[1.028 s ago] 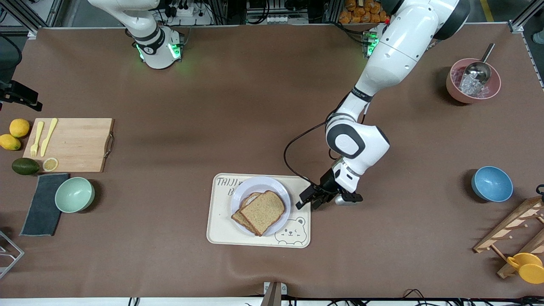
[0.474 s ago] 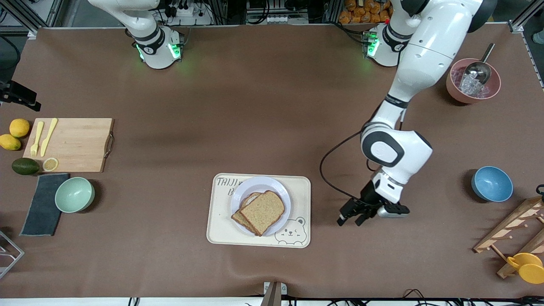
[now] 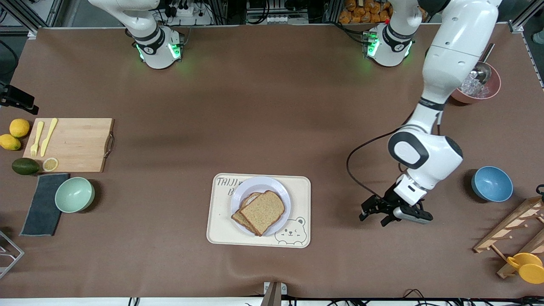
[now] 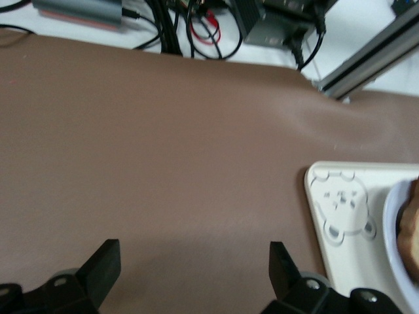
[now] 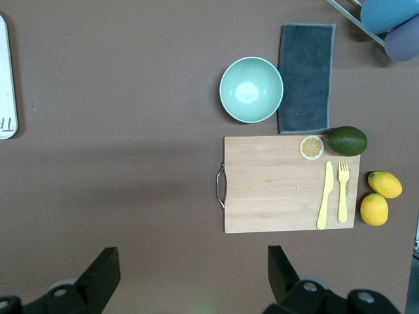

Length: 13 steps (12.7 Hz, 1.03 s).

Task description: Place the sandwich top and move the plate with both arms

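Observation:
The sandwich top (image 3: 262,211), a plain brown bread slice, lies on another slice on the lavender-white plate (image 3: 260,183), which stands on the cream bear tray (image 3: 221,231). My left gripper (image 3: 374,214) is open and empty, low over bare table between the tray and the blue bowl, apart from the plate. In the left wrist view its fingers (image 4: 194,261) stand wide apart, with the tray corner (image 4: 340,203), plate rim (image 4: 393,229) and a bit of bread (image 4: 411,235) at the edge. My right gripper (image 5: 194,268) is open and empty, high above the table; the front view shows only part of it, at the left edge.
At the right arm's end are a wooden cutting board (image 3: 70,144) with yellow fork and knife, lemons (image 3: 19,127), an avocado (image 3: 24,166), a green bowl (image 3: 75,194) and a grey cloth (image 3: 42,204). At the left arm's end are a blue bowl (image 3: 491,183), a pink bowl (image 3: 488,89) and a wooden rack (image 3: 514,229).
My left gripper has moved away from the tray's edge toward the left arm's end of the table, staying open. The bread, plate and tray have not moved.

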Each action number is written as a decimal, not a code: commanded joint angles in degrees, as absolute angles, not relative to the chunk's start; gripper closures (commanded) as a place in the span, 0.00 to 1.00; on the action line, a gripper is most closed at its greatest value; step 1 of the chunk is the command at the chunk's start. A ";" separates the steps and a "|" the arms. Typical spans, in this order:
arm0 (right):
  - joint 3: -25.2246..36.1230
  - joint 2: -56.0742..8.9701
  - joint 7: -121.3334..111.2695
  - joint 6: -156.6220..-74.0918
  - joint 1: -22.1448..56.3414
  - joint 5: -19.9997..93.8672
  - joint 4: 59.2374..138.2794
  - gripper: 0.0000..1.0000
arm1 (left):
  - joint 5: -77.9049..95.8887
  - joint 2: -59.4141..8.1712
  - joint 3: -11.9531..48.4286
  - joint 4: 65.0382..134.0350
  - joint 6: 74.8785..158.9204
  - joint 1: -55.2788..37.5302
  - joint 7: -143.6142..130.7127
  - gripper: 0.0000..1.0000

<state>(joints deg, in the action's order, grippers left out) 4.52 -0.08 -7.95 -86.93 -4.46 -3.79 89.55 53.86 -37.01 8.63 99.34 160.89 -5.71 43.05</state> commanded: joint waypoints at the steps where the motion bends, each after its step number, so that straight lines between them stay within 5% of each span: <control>1: 3.87 -0.62 -7.73 -86.57 -6.07 -4.31 87.89 0.00 | 41.98 -27.88 3.54 107.13 150.86 -6.41 36.06 0.00; 5: 3.87 -0.79 -7.73 -86.57 -6.07 -4.13 87.89 0.00 | 16.59 -19.79 -1.23 106.80 133.20 -7.65 17.28 0.00; 9: 3.87 -0.97 -7.73 -87.89 -5.89 -4.30 87.89 0.00 | 2.90 -13.37 -1.05 98.10 110.70 -6.59 4.66 0.00; 13: 3.87 -1.23 -7.65 -87.80 -6.15 -4.31 87.89 0.00 | 1.67 -6.08 -1.06 97.91 107.93 -5.98 -3.75 0.00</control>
